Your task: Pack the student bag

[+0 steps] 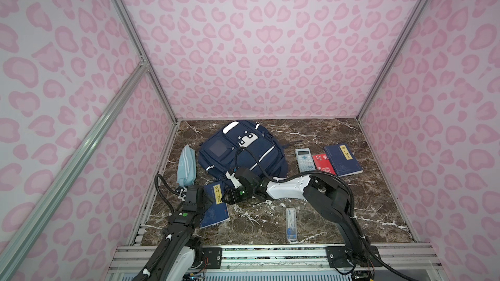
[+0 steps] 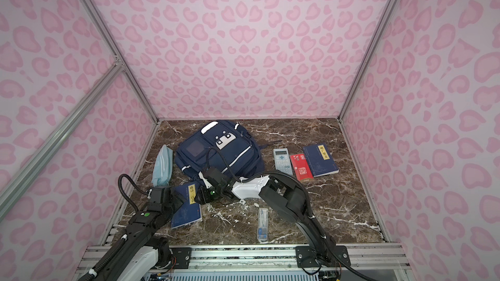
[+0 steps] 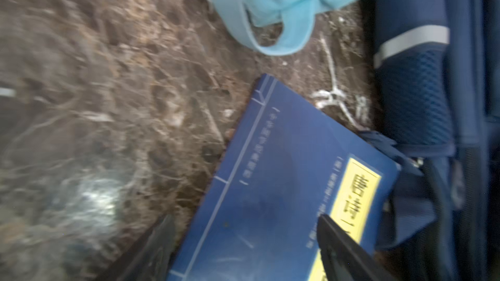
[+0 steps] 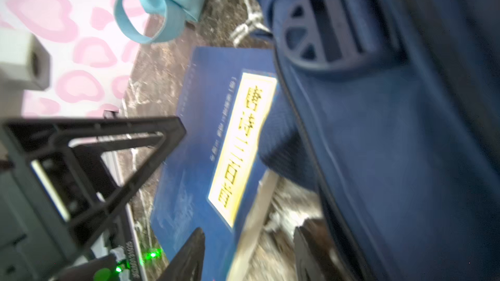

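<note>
Left wrist view: left tool spread over the blue book; right tool parted, empty. The student bag lies on the worktop, against the book; the crowded tools could be knocked together.

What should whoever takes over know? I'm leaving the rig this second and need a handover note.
Left gripper: open, over the near blue book.
Right gripper: open, at that book's edge, next to the student bag.
The bag lies flat towards the table's back left. The pencil pouch is on its left. The calculator, red booklet and second blue book are on its right. The clear case is up front.
Done: nothing visibly packed.
Left: open the bag, load every item.
</note>
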`<control>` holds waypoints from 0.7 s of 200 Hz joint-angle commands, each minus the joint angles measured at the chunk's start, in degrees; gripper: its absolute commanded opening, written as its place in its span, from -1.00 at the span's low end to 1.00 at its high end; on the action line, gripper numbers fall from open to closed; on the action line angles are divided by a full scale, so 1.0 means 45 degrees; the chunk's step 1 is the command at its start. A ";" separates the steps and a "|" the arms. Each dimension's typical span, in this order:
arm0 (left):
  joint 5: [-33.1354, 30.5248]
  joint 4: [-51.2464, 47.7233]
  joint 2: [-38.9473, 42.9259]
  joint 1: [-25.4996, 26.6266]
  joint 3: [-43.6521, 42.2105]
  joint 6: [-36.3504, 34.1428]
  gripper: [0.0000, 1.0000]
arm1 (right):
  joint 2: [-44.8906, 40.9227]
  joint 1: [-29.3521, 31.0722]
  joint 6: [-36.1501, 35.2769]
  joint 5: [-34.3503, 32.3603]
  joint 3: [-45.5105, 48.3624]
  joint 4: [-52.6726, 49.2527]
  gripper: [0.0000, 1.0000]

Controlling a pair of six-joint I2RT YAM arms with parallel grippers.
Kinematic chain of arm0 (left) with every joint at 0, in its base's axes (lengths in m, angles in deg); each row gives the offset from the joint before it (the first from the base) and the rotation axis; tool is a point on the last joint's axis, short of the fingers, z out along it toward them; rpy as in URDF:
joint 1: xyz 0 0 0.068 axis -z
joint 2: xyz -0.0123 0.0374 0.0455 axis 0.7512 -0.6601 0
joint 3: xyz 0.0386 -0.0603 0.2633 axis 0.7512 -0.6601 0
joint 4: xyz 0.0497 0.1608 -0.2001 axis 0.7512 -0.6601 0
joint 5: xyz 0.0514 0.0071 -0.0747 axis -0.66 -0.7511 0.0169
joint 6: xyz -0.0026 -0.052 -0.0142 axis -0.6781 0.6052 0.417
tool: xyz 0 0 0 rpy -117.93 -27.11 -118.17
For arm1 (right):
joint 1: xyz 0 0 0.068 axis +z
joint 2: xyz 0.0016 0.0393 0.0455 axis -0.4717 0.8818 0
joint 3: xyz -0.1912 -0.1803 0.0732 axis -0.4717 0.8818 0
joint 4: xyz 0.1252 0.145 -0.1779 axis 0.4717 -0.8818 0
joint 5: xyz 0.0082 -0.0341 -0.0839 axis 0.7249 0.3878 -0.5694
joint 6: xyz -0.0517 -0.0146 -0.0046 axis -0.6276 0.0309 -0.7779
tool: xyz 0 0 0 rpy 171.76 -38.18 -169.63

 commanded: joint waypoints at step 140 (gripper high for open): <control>0.1694 -0.2283 0.2015 0.0011 0.0159 0.0503 0.38 | -0.0862 0.0058 -0.0070 0.0527 0.0584 0.0452 -1.00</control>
